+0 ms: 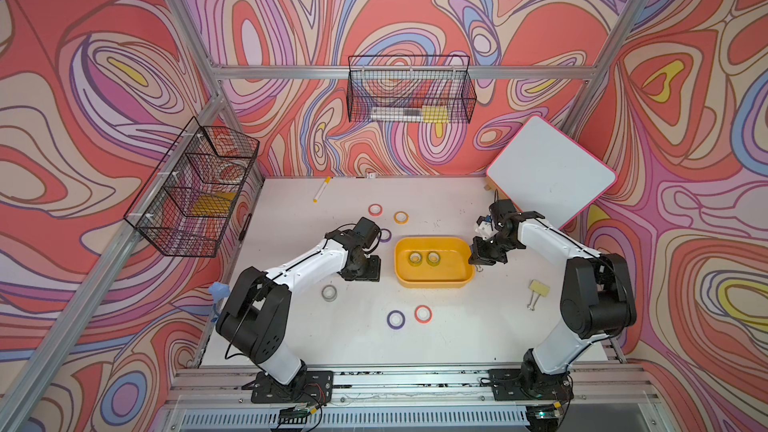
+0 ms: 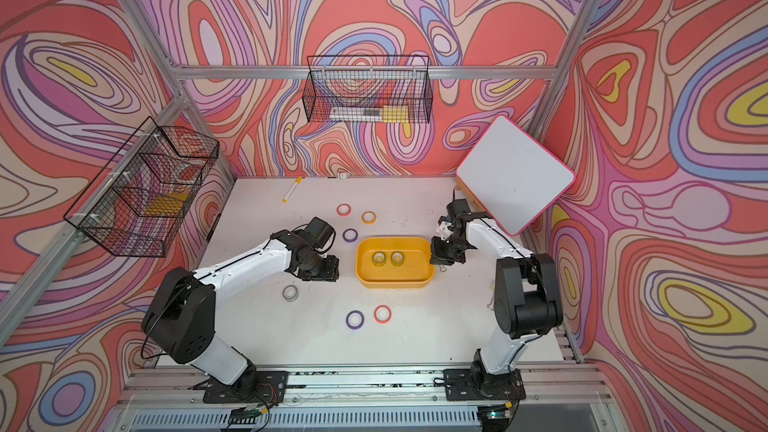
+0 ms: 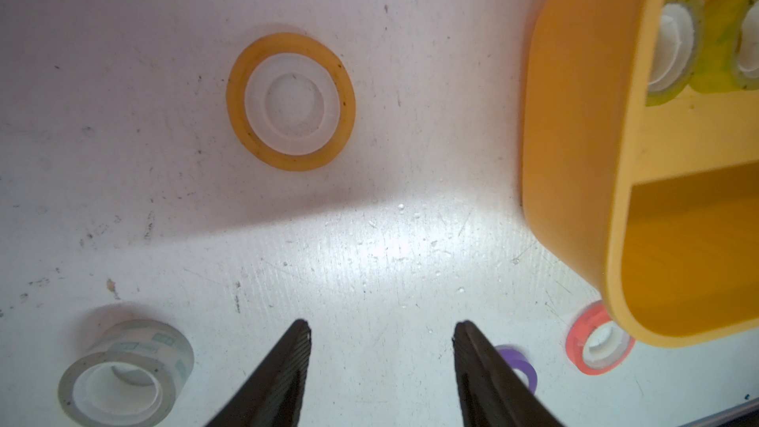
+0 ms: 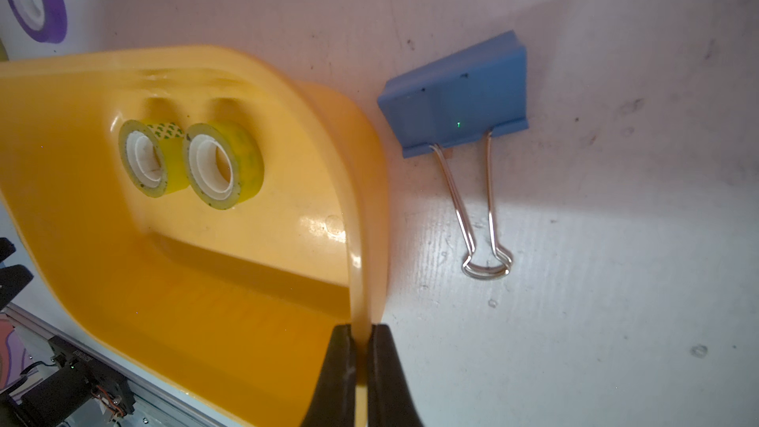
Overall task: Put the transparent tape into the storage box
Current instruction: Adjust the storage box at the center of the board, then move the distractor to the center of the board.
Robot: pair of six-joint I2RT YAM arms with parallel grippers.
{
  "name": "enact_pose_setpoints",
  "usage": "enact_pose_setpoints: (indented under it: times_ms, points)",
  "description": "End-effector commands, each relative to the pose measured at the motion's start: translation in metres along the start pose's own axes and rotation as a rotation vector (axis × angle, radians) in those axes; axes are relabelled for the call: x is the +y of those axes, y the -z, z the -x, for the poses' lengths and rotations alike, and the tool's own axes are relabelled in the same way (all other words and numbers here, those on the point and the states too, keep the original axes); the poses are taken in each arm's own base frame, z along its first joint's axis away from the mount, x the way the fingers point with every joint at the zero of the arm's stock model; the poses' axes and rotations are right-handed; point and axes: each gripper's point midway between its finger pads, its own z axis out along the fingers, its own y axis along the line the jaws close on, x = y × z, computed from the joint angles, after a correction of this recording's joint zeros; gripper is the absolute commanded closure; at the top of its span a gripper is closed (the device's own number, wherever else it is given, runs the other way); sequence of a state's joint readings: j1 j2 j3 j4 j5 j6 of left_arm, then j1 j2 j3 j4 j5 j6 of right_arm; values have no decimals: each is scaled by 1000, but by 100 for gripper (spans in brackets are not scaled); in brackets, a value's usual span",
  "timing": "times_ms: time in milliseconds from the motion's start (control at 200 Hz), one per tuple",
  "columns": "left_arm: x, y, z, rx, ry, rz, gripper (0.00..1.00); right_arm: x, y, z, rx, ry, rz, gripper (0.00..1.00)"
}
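Note:
The storage box [image 1: 432,282] [image 2: 395,281] is a shallow yellow tray at mid-table, and two transparent tape rolls [image 1: 415,258] [image 1: 433,258] [image 4: 143,164] [image 4: 224,166] lie inside it. Another transparent tape roll [image 1: 329,292] [image 2: 290,292] [image 3: 123,371] lies on the table, left of and nearer than the box. My right gripper [image 4: 361,330] [image 1: 478,259] is shut on the box's right rim [image 4: 361,199]. My left gripper [image 3: 382,328] [image 1: 365,270] hovers left of the box, open with only bare table between its fingers; the loose roll lies off to one side of it.
Coloured tape rings lie around: red [image 1: 375,209], orange [image 1: 401,217], purple [image 1: 385,235] behind; purple [image 1: 396,319], red [image 1: 423,313] in front. An orange ring [image 3: 290,101] shows by the left gripper. A blue binder clip [image 4: 456,96], yellow clip [image 1: 539,286], marker [image 1: 322,189], whiteboard [image 1: 550,172], wire baskets [image 1: 195,189].

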State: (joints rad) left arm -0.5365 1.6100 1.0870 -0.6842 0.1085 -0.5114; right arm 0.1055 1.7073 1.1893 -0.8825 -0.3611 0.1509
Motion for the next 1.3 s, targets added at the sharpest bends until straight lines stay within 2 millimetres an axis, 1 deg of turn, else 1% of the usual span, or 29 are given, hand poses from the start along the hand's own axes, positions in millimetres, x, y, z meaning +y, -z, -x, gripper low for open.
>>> enact_pose_setpoints:
  times_ms: [0, 65, 75, 145, 240, 346, 486, 551, 641, 736, 836, 1032, 1177, 1277, 1287, 1297]
  points:
    - [3, 5, 2, -18, -11, 8, 39, 5, -1, 11, -11, 19, 25, 89]
    - [3, 6, 2, -19, -11, 8, 39, 6, 3, 13, -20, 18, 19, 76]
    - [3, 6, 2, -19, -13, 7, 39, 5, 4, 14, -23, 15, 14, 73]
    - [4, 6, 2, -18, -13, 9, 39, 4, 14, 16, -55, 6, -11, 61]
    - [4, 7, 3, -21, -16, 13, 39, 0, 27, 19, -95, -16, -50, 50]
    - [4, 7, 4, -22, -22, 13, 39, -11, 40, 22, -133, -56, -102, 45]
    - [4, 8, 3, -20, -30, 17, 39, -35, 43, 22, -152, -122, -133, 45]
    - [5, 8, 3, -17, -35, 20, 39, -44, 39, 19, -149, -139, -143, 49]
    - [7, 10, 3, -14, -39, 25, 39, -53, 25, 12, -114, -154, -154, 55]
    - [7, 12, 3, -19, -39, 25, 39, -59, 11, 7, -80, -148, -155, 62]
    - [7, 12, 4, -21, -35, 21, 39, -62, 0, 4, -54, -133, -155, 62]
    - [6, 10, 2, -19, -25, 14, 39, -69, -7, 5, -35, -107, -191, 61]
    - [4, 8, 2, -17, -24, 4, 39, -66, -15, 7, -31, -85, -211, 63]
    - [4, 8, 3, -16, -24, 2, 39, -62, -16, 11, -45, -69, -217, 64]
    - [4, 8, 3, -16, -25, 2, 39, -64, -22, 9, -25, -73, -222, 64]
    - [4, 8, 3, -15, -25, 2, 39, -65, -24, 9, -21, -73, -225, 65]
